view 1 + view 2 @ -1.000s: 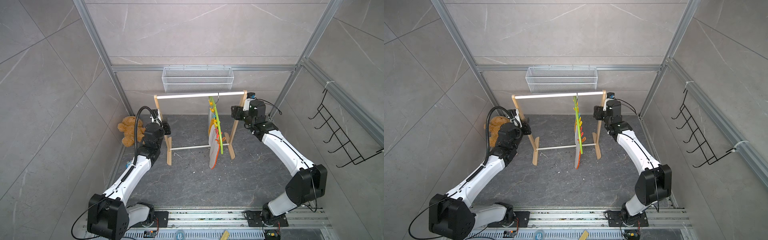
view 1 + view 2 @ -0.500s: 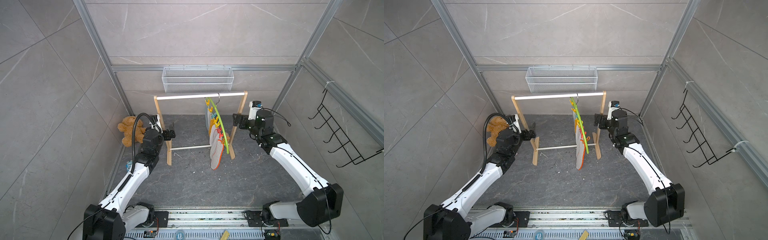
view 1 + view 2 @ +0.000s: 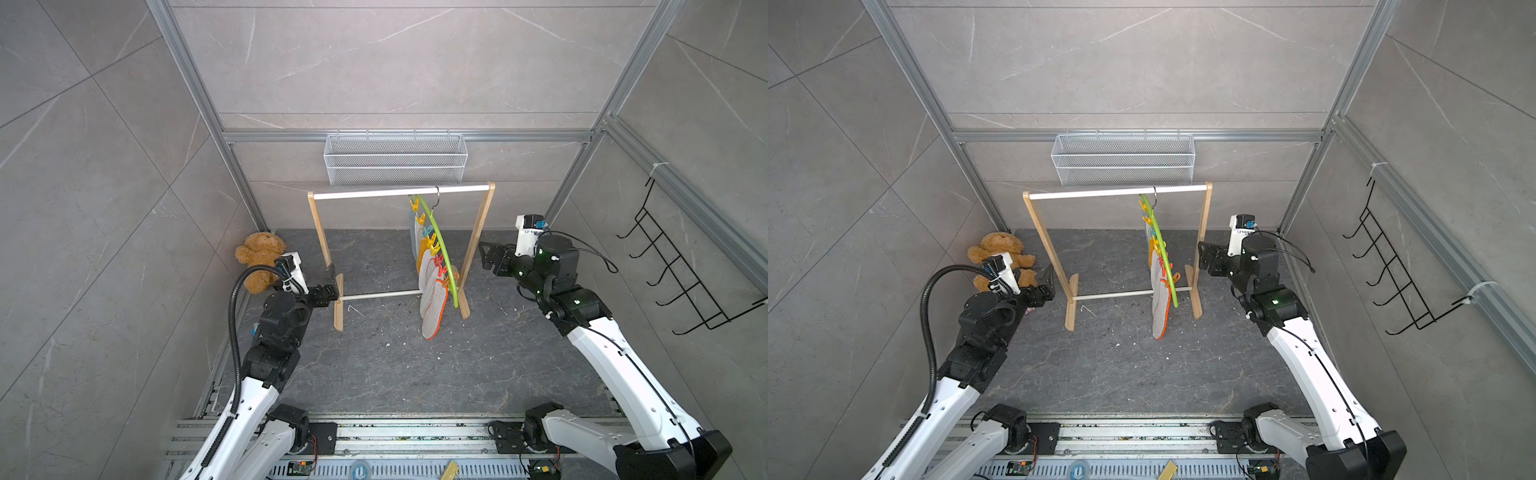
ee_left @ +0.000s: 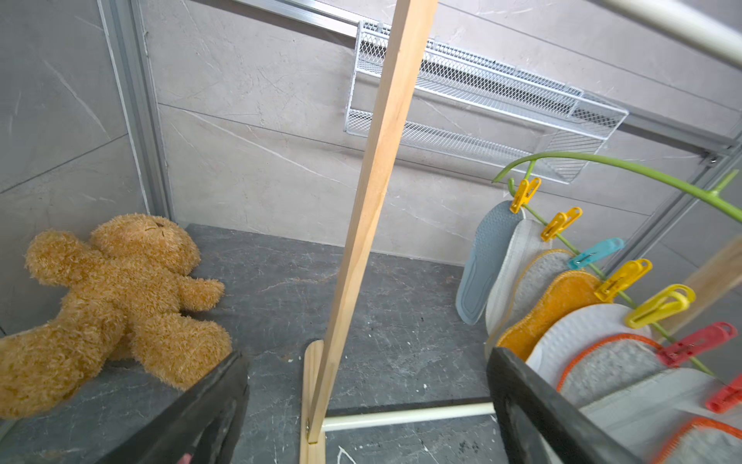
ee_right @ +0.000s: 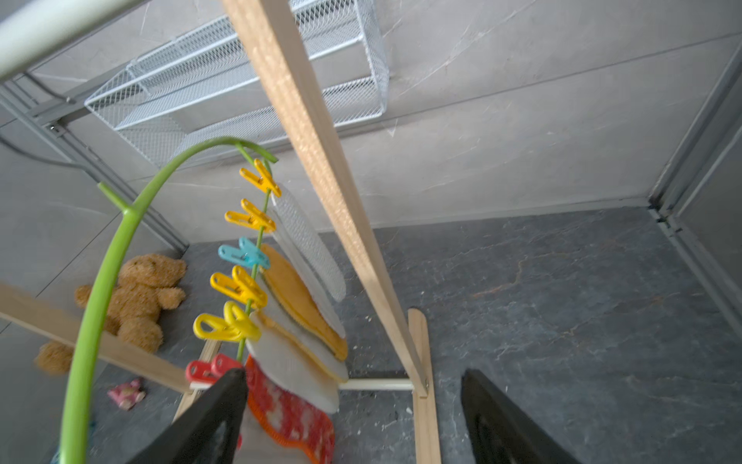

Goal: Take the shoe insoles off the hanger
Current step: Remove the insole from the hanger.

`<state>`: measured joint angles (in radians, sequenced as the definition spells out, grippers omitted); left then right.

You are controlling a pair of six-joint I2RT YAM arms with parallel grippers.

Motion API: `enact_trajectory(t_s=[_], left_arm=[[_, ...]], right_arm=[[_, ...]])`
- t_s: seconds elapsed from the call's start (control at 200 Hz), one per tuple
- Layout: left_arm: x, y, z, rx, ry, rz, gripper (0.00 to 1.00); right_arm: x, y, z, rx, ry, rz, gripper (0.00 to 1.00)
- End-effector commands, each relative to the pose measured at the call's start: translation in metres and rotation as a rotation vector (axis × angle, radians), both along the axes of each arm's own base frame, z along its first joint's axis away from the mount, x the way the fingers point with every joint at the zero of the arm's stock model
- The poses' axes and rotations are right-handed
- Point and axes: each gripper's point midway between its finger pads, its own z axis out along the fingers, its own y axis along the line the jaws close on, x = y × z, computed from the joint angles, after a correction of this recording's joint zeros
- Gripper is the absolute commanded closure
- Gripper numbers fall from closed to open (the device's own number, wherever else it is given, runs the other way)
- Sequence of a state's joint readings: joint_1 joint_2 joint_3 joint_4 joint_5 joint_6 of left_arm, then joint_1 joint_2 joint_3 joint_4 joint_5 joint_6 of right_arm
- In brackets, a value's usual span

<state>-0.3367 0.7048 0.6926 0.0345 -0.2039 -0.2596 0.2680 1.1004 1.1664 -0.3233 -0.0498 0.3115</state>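
The shoe insoles (image 3: 429, 286) hang in an overlapping row from the hanger (image 3: 444, 249). Each is pinched at its top by one of the clips (image 4: 622, 280), which run yellow, yellow, blue, yellow, yellow, then red from the far end toward the near one. The blue-grey insole (image 4: 482, 261) is farthest, the orange-yellow insole (image 4: 550, 309) sits mid-row, and a grey insole with an orange rim (image 3: 434, 309) hangs nearest. The hanger's lime-green bar is hung by its dark hook (image 3: 436, 198) on the white rail (image 3: 374, 193) of the wooden rack (image 3: 479, 237), right of the rail's middle. It is turned across the rail so that it reaches from far to near, with the insoles on its left side. The rack stands on the dark grey floor (image 3: 374, 365) toward the far wall. The left gripper (image 3: 331, 284) is beside the foot of the rack's left post, its jaws spread wide with nothing held; whether it touches the post cannot be told. The right gripper (image 3: 483, 255) is just right of the right post, aimed at it, jaws likewise apart and empty. A teddy bear (image 3: 259, 259) lies in the far left corner, with a small pink item (image 5: 126, 393) on the floor near it. A white wire basket (image 3: 395, 160) is on the far wall above the rack, and black wire hooks (image 3: 681, 262) are on the right wall.
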Motion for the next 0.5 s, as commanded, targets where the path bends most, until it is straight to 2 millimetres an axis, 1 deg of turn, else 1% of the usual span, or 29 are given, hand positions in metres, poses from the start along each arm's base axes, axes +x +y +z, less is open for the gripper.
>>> enact_trajectory(t_s=[0.0, 0.05, 0.145, 0.245, 0.354, 0.414, 0.494], left_arm=[[-0.014, -0.013, -0.016, -0.035, 0.045, -0.052, 0.07], [-0.018, -0.021, -0.022, -0.038, 0.054, -0.074, 0.07], [-0.022, -0.042, -0.038, -0.013, 0.083, -0.117, 0.07], [-0.024, -0.073, -0.053, 0.045, 0.098, -0.187, 0.07], [-0.028, -0.107, -0.067, 0.084, 0.095, -0.265, 0.07], [-0.029, -0.121, -0.076, 0.089, 0.101, -0.294, 0.07], [-0.028, -0.131, -0.086, 0.08, 0.113, -0.308, 0.07]], right_arm=[[-0.026, 0.016, -0.039, 0.041, 0.179, 0.101, 0.21], [-0.034, 0.024, -0.048, 0.059, 0.219, 0.147, 0.25], [-0.042, 0.029, -0.067, 0.106, 0.299, 0.167, 0.27], [-0.051, 0.035, -0.084, 0.136, 0.362, 0.181, 0.31], [-0.062, 0.038, -0.099, 0.142, 0.395, 0.182, 0.32], [-0.068, 0.04, -0.105, 0.148, 0.408, 0.184, 0.33], [-0.076, 0.044, -0.113, 0.157, 0.423, 0.191, 0.34]])
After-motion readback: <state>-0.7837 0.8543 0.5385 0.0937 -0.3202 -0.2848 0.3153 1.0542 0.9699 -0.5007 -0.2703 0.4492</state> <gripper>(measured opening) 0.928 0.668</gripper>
